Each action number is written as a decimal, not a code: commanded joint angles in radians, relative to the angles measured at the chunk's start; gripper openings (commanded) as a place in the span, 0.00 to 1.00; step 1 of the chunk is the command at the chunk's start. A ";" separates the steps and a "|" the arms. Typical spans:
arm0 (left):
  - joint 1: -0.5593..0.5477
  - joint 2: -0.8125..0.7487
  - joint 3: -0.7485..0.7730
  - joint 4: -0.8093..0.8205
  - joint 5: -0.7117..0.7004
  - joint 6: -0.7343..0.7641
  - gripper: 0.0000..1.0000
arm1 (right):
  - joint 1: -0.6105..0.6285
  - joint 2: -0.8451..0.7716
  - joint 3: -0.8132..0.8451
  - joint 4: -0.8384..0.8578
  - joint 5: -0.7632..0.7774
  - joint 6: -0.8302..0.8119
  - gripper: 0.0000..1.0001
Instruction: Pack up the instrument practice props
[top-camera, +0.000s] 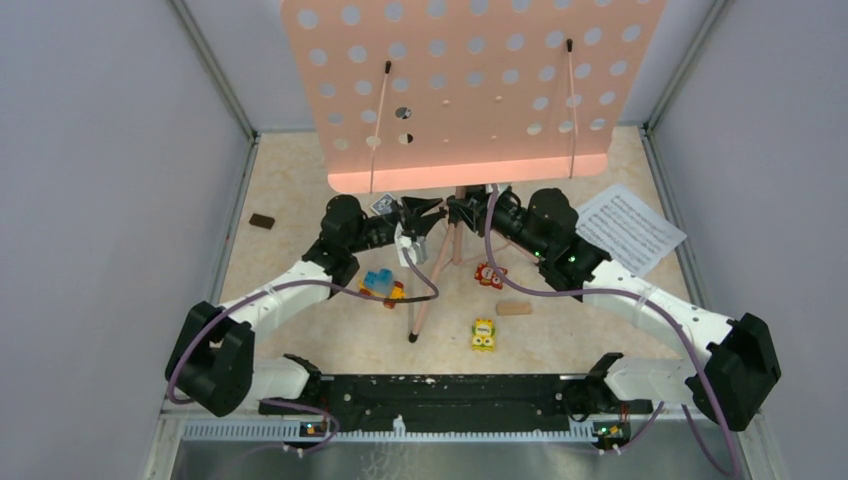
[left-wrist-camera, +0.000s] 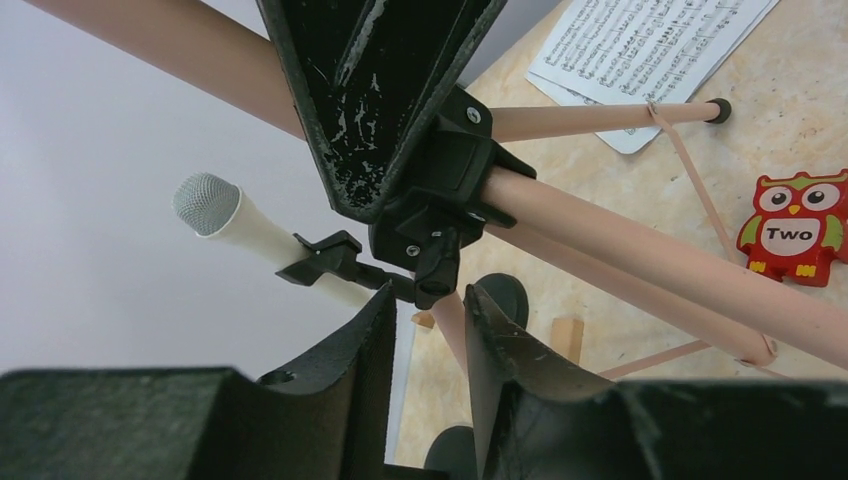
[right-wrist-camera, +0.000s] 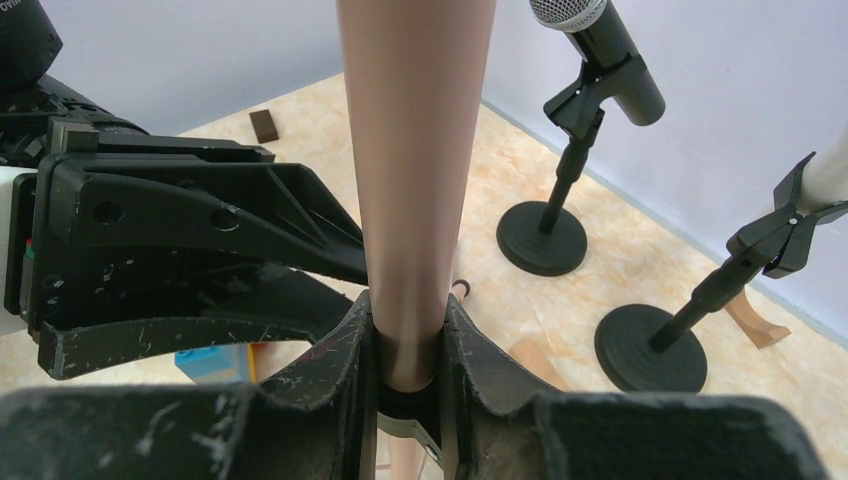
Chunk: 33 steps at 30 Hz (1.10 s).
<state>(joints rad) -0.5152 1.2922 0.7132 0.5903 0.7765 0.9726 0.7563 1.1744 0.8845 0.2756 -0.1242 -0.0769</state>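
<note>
Bright, even, diffuse light throughout; shadows are soft. Wrist views blur the nearest gripper fingers (right-wrist-camera: 350, 400).

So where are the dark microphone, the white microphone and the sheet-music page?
dark microphone (right-wrist-camera: 607, 42), right wrist view, on its handle above the clip.
white microphone (left-wrist-camera: 205, 203), left wrist view, on its mesh head.
sheet-music page (top-camera: 630, 230), top external view, middle of the page.

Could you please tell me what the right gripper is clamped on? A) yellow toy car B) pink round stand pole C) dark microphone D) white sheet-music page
B: the right wrist view shows the right gripper pressing both sides of the pink round stand pole.
</note>
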 joint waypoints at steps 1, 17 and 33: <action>0.001 0.004 0.055 -0.026 0.047 0.025 0.35 | 0.038 0.000 -0.031 -0.153 -0.164 -0.021 0.00; 0.002 -0.033 0.059 -0.068 0.116 -0.005 0.34 | 0.038 0.011 -0.050 -0.141 -0.161 0.008 0.00; 0.001 -0.026 0.099 -0.122 0.124 -0.075 0.08 | 0.038 0.017 -0.056 -0.136 -0.157 0.020 0.00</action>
<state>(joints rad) -0.5110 1.2667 0.7673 0.4709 0.8780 0.9539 0.7563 1.1740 0.8700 0.3031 -0.1238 -0.0673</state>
